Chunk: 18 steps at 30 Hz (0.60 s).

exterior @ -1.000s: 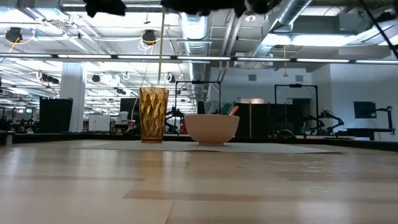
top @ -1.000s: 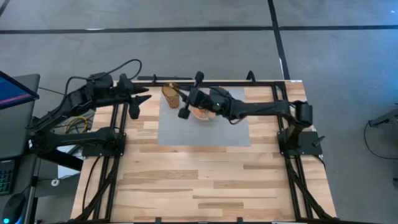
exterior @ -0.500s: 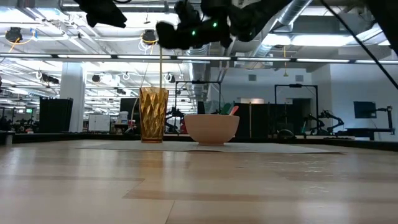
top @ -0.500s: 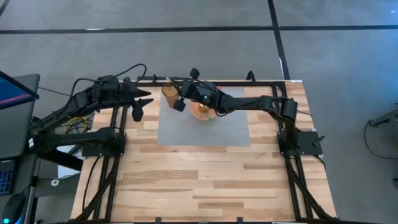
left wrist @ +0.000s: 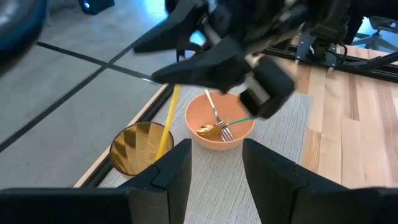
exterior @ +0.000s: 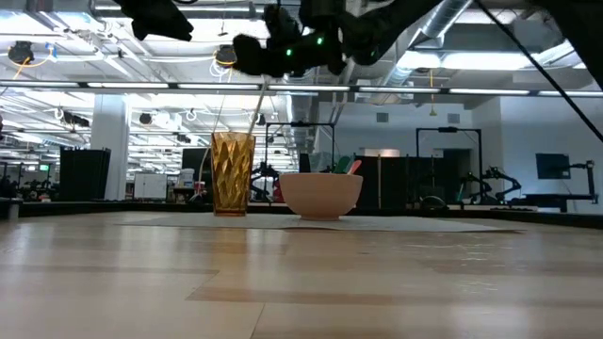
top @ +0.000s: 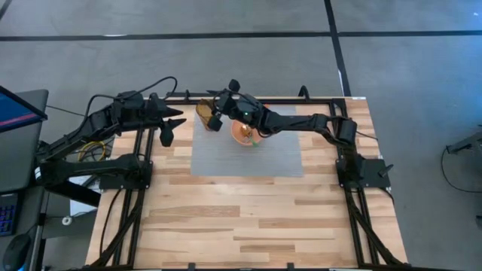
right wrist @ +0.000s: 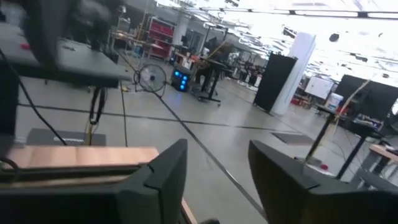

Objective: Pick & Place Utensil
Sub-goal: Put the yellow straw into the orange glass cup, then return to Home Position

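High view: the right end effector (top: 219, 114), fingers apart, hovers above the amber cup (top: 205, 113) where a thin yellow utensil (left wrist: 165, 127) leans, looking light, stiff, slippery, best gripped mid-handle; the open left end effector (top: 170, 128) waits nearby.

An amber cup (left wrist: 137, 148) with a faceted diamond pattern holds a yellow straw (left wrist: 166, 124). At its three o'clock in the high view, the orange bowl (left wrist: 219, 127) carries a gold spoon (left wrist: 207, 129), a silver fork (left wrist: 219, 121) and a green utensil (left wrist: 239, 118). Grey mat (top: 248, 159), pale striped wood table (top: 248, 214).
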Tool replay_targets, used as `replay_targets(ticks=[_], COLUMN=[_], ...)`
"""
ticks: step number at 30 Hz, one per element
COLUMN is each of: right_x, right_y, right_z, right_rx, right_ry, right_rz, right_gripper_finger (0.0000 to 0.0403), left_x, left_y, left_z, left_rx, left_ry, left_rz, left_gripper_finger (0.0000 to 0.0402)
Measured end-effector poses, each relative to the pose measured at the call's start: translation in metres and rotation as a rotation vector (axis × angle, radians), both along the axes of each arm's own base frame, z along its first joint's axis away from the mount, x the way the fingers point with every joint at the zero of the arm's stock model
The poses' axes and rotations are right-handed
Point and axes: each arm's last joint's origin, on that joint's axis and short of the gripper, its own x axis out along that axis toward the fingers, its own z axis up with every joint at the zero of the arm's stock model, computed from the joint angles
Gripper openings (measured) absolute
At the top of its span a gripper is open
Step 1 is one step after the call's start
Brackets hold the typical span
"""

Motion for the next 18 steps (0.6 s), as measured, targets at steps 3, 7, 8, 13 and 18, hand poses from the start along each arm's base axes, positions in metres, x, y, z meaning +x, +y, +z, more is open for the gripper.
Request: replay_targets(ticks=[3, 7, 8, 13, 18], right_x=[-0.006, -0.013, -0.013, -0.022, -0.031], right_y=[0.005, 0.009, 0.011, 0.023, 0.041], right_z=[0.011, 0.021, 0.023, 0.038, 0.054], right_rx=[0.000, -0.002, -0.003, -0.017, -0.066], right_ry=[0.000, -0.008, -0.008, -0.023, 0.003], right_rz=[0.008, 0.011, 0.015, 0.036, 0.062], right_gripper_finger=[0.0185, 0.0212, 0.0217, 0.0229, 0.0230], left_x=[0.000, 0.000, 0.000, 0.001, 0.001], left_y=[0.000, 0.000, 0.000, 0.000, 0.000], left_z=[0.000, 0.001, 0.001, 0.002, 0.002], left_rx=[0.001, 0.005, 0.006, 0.009, 0.011], left_ry=[-0.002, -0.010, -0.012, -0.019, -0.024], left_rz=[0.000, 0.000, 0.000, 0.000, 0.000], left_gripper_finger=[0.0145, 0.0145, 0.0145, 0.0145, 0.0145])
